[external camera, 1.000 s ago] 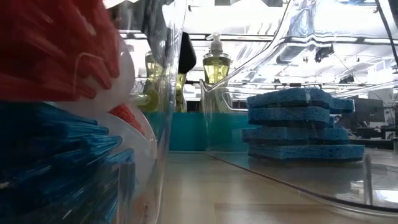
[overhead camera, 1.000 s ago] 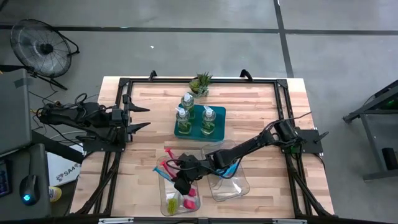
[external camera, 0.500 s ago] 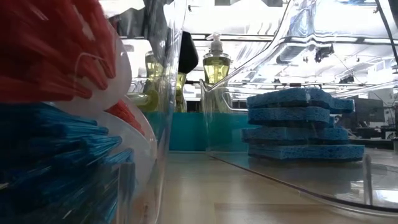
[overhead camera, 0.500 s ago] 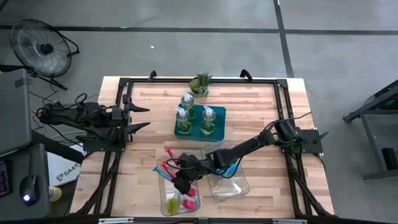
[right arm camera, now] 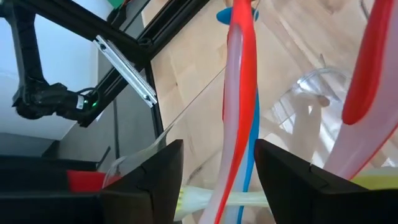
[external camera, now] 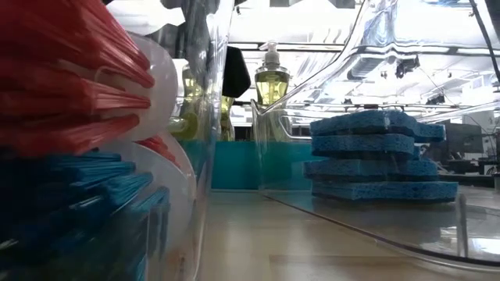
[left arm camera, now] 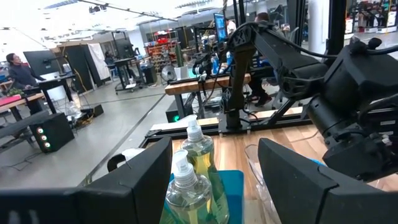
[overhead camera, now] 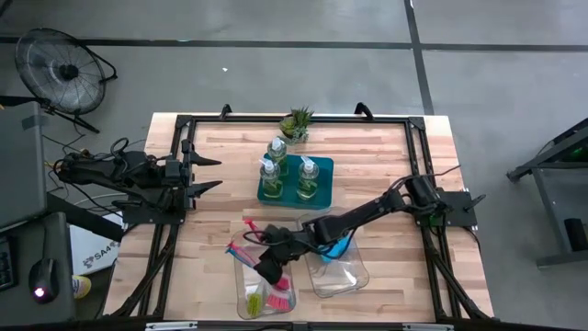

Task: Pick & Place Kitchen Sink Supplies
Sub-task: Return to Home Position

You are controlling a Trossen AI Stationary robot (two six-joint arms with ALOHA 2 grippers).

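On the table (overhead camera: 367,156), the right gripper (overhead camera: 265,270) hovers over the left bin (overhead camera: 237,280), jaws parted and empty, the red brush (right arm camera: 239,93) lying lengthwise just ahead; the left gripper (overhead camera: 209,174) waits part-open, well apart.

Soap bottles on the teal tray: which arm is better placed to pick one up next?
Probably left. The left gripper is open, empty and faces the soap bottles; the right gripper hangs over the left bin among the brushes.
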